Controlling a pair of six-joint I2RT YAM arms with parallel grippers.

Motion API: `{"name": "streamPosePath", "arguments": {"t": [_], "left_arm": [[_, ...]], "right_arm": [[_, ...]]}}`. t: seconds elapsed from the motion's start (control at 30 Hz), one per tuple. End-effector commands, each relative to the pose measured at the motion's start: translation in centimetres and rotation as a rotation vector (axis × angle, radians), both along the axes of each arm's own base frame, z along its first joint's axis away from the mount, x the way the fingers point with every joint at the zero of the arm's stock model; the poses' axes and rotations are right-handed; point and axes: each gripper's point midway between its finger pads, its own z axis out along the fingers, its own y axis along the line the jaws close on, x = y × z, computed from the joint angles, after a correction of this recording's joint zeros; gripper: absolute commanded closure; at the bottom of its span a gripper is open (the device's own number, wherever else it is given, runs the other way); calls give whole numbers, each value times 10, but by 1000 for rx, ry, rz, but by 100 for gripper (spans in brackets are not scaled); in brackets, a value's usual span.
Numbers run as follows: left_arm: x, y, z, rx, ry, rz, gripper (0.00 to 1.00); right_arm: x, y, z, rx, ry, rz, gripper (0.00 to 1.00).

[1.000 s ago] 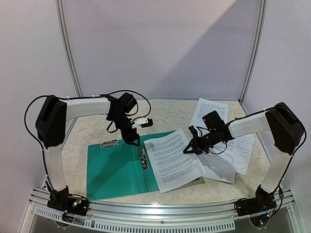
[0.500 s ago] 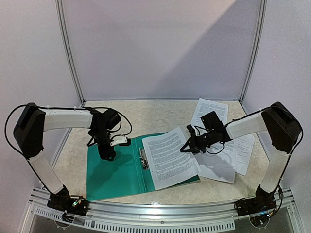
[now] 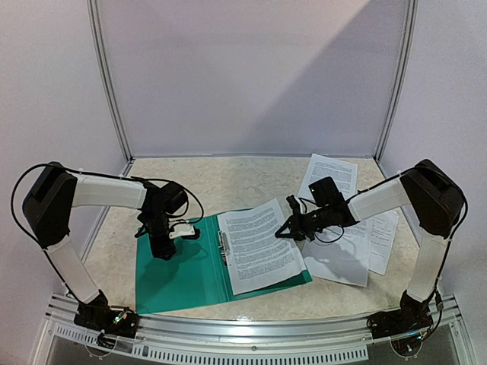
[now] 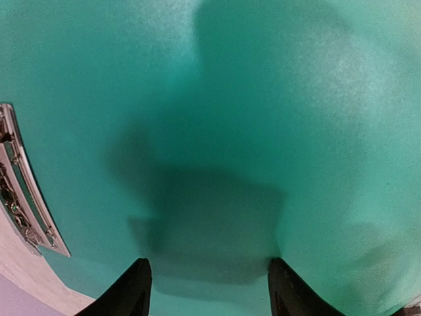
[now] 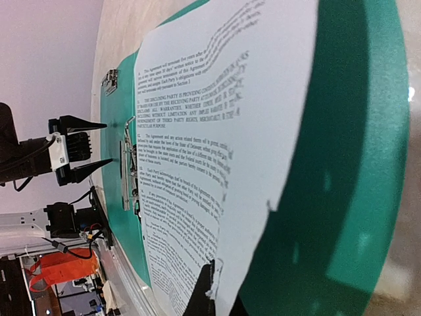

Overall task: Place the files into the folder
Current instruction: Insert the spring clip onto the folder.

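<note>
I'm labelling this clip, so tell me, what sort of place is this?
Probably a robot test booth rather than an office: plain white panel walls, a left arm and right arm bolted to an aluminium rail, and a teal folder with printed sheets.

The printed sheet (image 5: 217, 131) carries dense black text. In the right wrist view a block of capitals begins "THE DISCLOSING PARTY IS PROVIDING" and includes "WARRANTIES" (the smaller lines blur). On the other sheets (image 3: 335, 179), seen from above, the print is too small to read.
</note>
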Motion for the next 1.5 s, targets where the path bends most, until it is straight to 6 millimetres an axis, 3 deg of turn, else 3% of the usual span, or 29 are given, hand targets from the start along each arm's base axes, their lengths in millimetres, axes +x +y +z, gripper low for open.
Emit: {"name": "streamPosePath", "arguments": {"t": [0.0,0.3,0.47,0.67,1.47], "left_arm": [[1,-2,-14,-1,-1,6,37],[1,-5,-16,-9,9,5,37],[0,-6,-18,-15,16,6,37],[1,-6,-16,-15,9,5,37],[4,-6,-17,-12,4,2,37]], "right_arm": [[-1,11,-4,4,5,6,100],[-2,7,-4,-29,0,17,100],[3,6,1,-25,-10,-24,94],[11,6,13,8,-25,-84,97],[6,8,9,35,-9,-84,100]]}}
